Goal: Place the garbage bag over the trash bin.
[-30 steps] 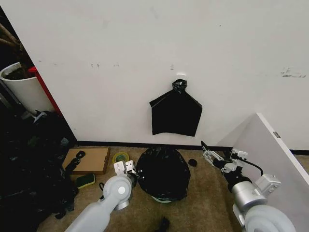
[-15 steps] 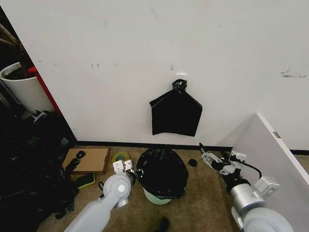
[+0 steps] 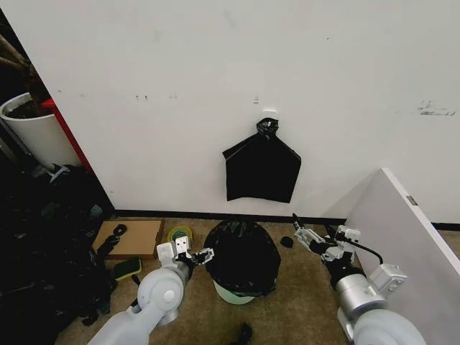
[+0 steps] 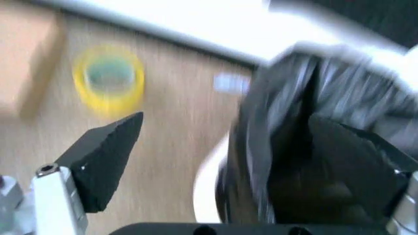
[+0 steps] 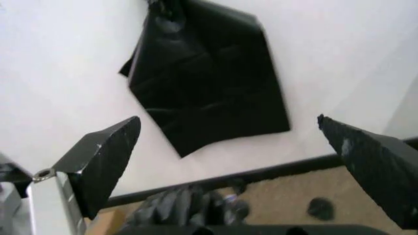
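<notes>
— Carpeted floor [image 3: 302, 305] against a white wall [image 3: 215, 72]; where does the trash bin [image 3: 233, 292] stand?

— At the wall's foot, directly below the flat black bundle [image 3: 261, 169] hanging by its knot. Its pale base peeks out under the garbage bag [image 3: 242, 257], which is draped over the bin's top and most of its side.

— And the left gripper [image 3: 192, 256]?

— Just beside the bin, on the side toward the yellow tape roll [image 3: 180, 233]. Its fingers are spread apart. In the left wrist view one finger [image 4: 104, 159] is over bare floor while the other sits against the bag's black folds [image 4: 307, 137]; whether it presses the plastic I cannot tell. A strip of white bin wall [image 4: 207, 188] shows under the bag there.

— The right gripper [image 3: 305, 233]?

— On the bin's other side, a little apart from it, near a small dark object [image 3: 287, 241] on the floor. Its fingers [image 5: 104, 156] stand wide open with nothing between them, aimed toward the bundle [image 5: 205, 81] on the wall.

— Anything else near the bin?

— A cardboard piece [image 3: 133, 238] lies beyond the tape roll, and a white panel [image 3: 402, 237] leans past the right gripper.
</notes>
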`<state>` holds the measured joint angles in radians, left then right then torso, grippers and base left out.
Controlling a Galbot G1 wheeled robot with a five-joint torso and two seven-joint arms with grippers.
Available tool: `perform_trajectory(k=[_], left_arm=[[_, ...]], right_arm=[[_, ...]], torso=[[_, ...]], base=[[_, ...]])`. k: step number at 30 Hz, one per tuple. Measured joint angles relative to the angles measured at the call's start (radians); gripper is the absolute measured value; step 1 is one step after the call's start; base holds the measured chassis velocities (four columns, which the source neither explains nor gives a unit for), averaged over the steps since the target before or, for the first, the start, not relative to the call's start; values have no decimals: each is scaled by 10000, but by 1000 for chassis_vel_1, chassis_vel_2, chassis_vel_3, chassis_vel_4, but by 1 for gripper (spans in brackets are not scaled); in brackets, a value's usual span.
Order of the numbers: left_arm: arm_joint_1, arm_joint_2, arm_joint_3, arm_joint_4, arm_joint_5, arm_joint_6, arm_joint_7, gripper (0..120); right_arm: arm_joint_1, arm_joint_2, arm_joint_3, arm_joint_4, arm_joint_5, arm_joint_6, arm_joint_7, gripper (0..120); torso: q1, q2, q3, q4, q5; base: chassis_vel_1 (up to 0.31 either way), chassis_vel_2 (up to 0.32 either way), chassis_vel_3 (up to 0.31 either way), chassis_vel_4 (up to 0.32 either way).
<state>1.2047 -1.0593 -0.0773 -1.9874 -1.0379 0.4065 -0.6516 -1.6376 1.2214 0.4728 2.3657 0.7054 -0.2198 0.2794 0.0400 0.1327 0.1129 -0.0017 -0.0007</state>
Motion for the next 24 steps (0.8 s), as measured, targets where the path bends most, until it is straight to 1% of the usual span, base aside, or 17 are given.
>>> perform_trajectory(k=[1, 2, 3, 4, 5, 6, 8, 9, 10, 12, 13, 15, 16, 17, 18, 21, 24], left_arm=[[0, 0, 0, 0, 0, 0, 0, 100], [285, 42, -87, -78, 1011, -622, 626, 100], [366, 48, -106, -88, 1321, -828, 787, 100], [770, 61, -183, -95, 2928, -1884, 1533, 100], [1171, 9, -233, -139, 4333, -2719, 2045, 100], [1390, -60, -250, -219, 4842, -2987, 2198, 100], [2040, -267, -279, -504, 5793, -3799, 2516, 100], [2040, -267, -279, -504, 5793, -3799, 2516, 100], [2184, -314, -295, -561, 6036, -4022, 2590, 100], [2864, -567, -418, -768, 7097, -4902, 2860, 100], [3016, -618, -448, -807, 7263, -5049, 2900, 100], [3819, -1010, -630, -946, 8227, -5783, 3027, 100], [4403, -1367, -896, -996, 8938, -6371, 3135, 100], [4403, -1367, -896, -996, 8938, -6371, 3135, 100], [4697, -1615, -1189, -997, 9408, -6752, 3245, 100], [5055, -1968, -1748, -1127, 9883, -7197, 3365, 100], [5352, -2035, -2143, -1291, 10309, -7572, 3418, 100]], right_arm=[[0, 0, 0, 0, 0, 0, 0, 100], [-29, 66, 64, -102, -344, 151, -99, 100], [-44, 89, 94, -140, -481, 213, -129, 100], [-207, 236, 283, -314, -1131, 491, -337, 100], [-525, 429, 459, -365, -1566, 674, -559, 100], [-698, 545, 505, -381, -1773, 817, -656, 100], [-1244, 1039, 544, -507, -2730, 1678, -913, 100], [-1244, 1039, 544, -507, -2730, 1678, -913, 100], [-1355, 1156, 545, -575, -3009, 1976, -969, 100], [-1690, 1632, 581, -993, -4072, 3269, -1195, 100], [-1751, 1725, 599, -1100, -4242, 3543, -1251, 100], [-2063, 2098, 668, -1630, -5017, 4918, -1560, 100], [-2227, 2356, 773, -1994, -5623, 5951, -1710, 100], [-2227, 2356, 773, -1994, -5623, 5951, -1710, 100], [-2318, 2483, 837, -2189, -5909, 6566, -1759, 100], [-2490, 2575, 980, -2474, -6205, 7316, -1795, 100], [-2575, 2601, 1044, -2631, -6317, 7668, -1828, 100]], torso=[[0, 0, 0, 0, 0], [0, 0, 0, 0, 1], [0, 0, 0, 1, 1], [0, 0, 1, 6, 5], [0, 0, 0, 4, 4], [0, 0, 0, 1, 1], [0, 0, 0, -3, -2], [0, 0, 0, -3, -2], [-1, 0, 0, -2, -2], [0, 0, -1, -3, 4], [0, 0, -1, -2, 3], [-1, 0, -1, 3, 3], [-1, 0, -2, 2, 3], [-1, 0, -2, 2, 3], [-1, 0, -2, 4, 4], [-1, 1, -2, 0, 0], [-1, 1, -2, -1, 4]], base=[[0, 0, 0, 0], [0, 0, 0, 0], [0, 0, 0, 0], [0, 0, 0, 0], [0, 0, 0, 0], [0, 0, 0, 0], [0, 0, 0, 0], [0, 0, 0, 0], [0, 0, 0, 0], [0, 0, 0, 0], [0, 0, 0, 0], [0, 0, 0, 0], [0, 0, 0, 0], [0, 0, 0, 0], [0, 0, 0, 0], [0, 0, 0, 0], [0, 0, 0, 0]])
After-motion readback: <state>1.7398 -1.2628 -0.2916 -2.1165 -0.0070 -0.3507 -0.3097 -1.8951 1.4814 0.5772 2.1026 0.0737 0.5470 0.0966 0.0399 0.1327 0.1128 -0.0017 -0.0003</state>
